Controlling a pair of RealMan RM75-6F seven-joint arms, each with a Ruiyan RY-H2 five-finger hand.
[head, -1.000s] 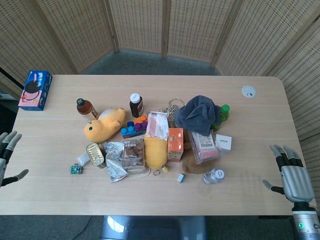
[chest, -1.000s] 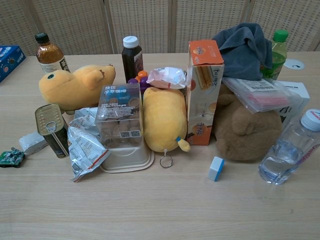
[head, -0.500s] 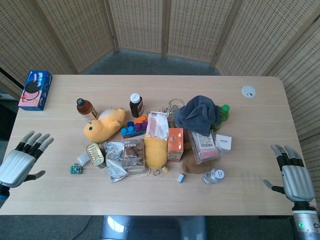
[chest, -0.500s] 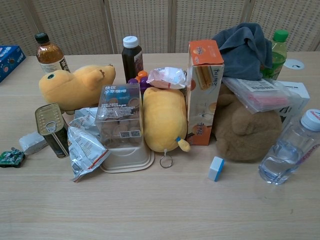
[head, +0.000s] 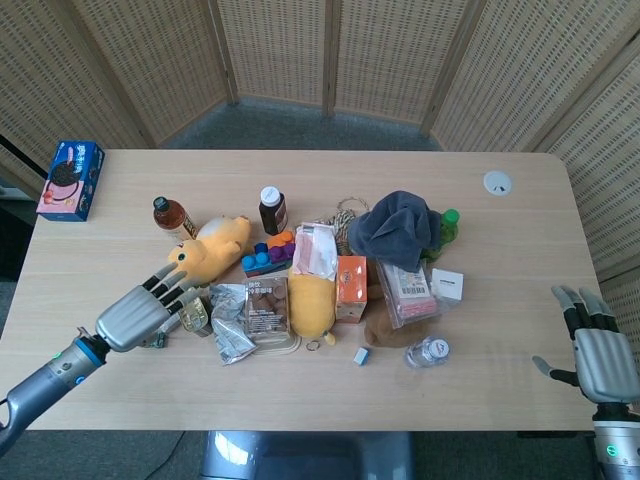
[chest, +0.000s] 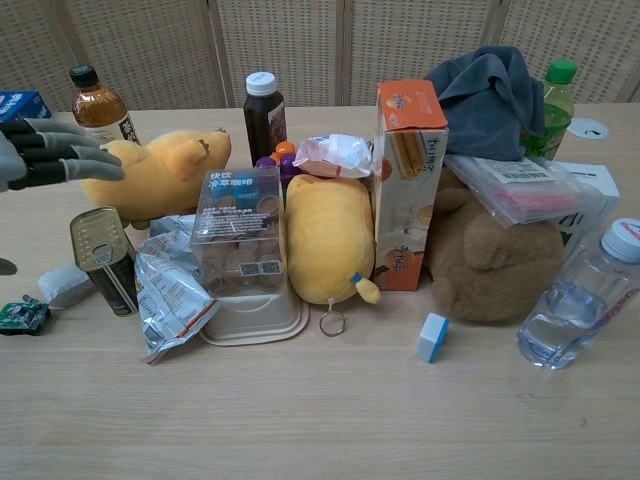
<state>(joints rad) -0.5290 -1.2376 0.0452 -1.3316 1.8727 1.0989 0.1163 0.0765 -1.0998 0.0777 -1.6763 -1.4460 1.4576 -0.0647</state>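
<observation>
While my left hand (head: 135, 315) hovers with fingers (chest: 75, 158) spread and holding nothing, the thing nearest it is the tin can (head: 190, 309), just at its 3 o'clock in the head view; I can't tell if the fingertips touch it. In the chest view the can (chest: 103, 258) stands upright on the tabletop (head: 300, 395), pull-tab lid facing the camera, fingers above it at 11 o'clock.

Yellow plush duck (head: 205, 252) lies at 12 o'clock of the can, close to my fingertips. Small green circuit board (chest: 22, 315) and a white block (chest: 66, 285) sit at the can's 9 o'clock, near it. Crumpled silver pouch (head: 229, 332) touches the can at 3 o'clock, clear plastic box (chest: 237, 228) just past it. Brown tea bottle (head: 172, 216) stands at 11 o'clock of the duck.

Further out at 3 o'clock: long yellow plush (head: 312, 300), orange carton (head: 351, 286), grey cloth (head: 398, 228) draped over the pile, clear water bottle (head: 428, 351) standing upright. Blue cookie box (head: 71, 179) is well apart at 10 o'clock.

My right hand (head: 598, 352) is at the tabletop's far 4 o'clock edge, fingers spread, holding nothing, well apart from everything.
</observation>
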